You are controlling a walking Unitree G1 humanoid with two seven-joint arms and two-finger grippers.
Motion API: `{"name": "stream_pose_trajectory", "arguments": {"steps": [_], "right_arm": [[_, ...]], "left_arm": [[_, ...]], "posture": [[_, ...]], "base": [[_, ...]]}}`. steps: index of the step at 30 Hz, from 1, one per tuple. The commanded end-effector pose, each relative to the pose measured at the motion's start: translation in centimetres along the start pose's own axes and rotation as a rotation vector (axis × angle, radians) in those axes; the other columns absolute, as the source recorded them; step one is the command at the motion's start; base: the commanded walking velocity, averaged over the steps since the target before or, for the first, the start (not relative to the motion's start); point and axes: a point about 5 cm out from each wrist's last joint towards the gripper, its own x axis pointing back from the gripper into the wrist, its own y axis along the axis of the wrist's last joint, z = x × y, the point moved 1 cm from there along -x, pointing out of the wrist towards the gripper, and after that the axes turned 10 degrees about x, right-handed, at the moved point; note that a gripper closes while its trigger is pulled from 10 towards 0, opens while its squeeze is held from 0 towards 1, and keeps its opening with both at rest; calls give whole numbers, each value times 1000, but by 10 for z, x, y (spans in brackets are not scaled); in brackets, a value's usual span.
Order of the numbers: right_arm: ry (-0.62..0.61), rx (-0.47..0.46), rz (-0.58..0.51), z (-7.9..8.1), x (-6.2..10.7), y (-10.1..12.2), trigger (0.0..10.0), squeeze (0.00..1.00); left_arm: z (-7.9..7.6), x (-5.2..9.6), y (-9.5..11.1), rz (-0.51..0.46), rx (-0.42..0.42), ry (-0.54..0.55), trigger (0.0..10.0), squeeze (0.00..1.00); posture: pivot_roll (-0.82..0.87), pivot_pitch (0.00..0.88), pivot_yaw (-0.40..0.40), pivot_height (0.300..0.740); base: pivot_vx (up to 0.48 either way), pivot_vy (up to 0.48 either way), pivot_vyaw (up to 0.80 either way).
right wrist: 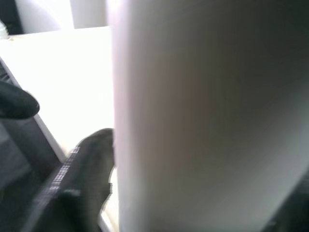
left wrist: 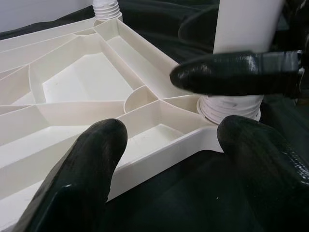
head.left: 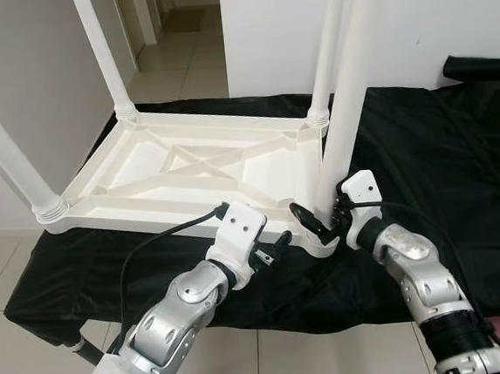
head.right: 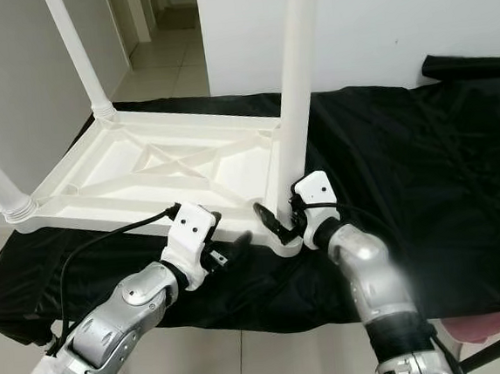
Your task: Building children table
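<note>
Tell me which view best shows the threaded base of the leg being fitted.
Left wrist view: the leg's threaded base sits at the tabletop corner. In the eye views the right gripper partly hides it; the right wrist view is blurred.

Head cameras looking forward and down at upturned table (head.left: 187, 171) on black cloth (head.left: 440, 153), wrist cameras close at one table leg (left wrist: 244, 29)

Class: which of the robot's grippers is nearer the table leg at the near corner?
The right gripper: it clasps that leg near its base. The left gripper sits beside the tabletop edge, apart from it.
</note>
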Motion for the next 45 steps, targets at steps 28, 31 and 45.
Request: {"name": "stream_pose_trajectory", "arguments": {"steps": [28, 31, 45], "right_arm": [[-189, -179, 140, 2, 8, -20, 10000, 0], [-233, -188, 159, 5, 7, -18, 10000, 0], [-740, -308, 269, 40, 5, -12, 10000, 0]], "left_arm": [[-9, 7, -7, 54, 2, -123, 10000, 0], [-11, 8, -6, 48, 17, -129, 10000, 0], [-11, 8, -7, 50, 20, -126, 10000, 0]], "posture": [[-10, 1, 28, 740], [-15, 7, 33, 740], [-22, 26, 34, 740]], "base": [[0, 0, 0], [0, 0, 0], [0, 0, 0]]}}
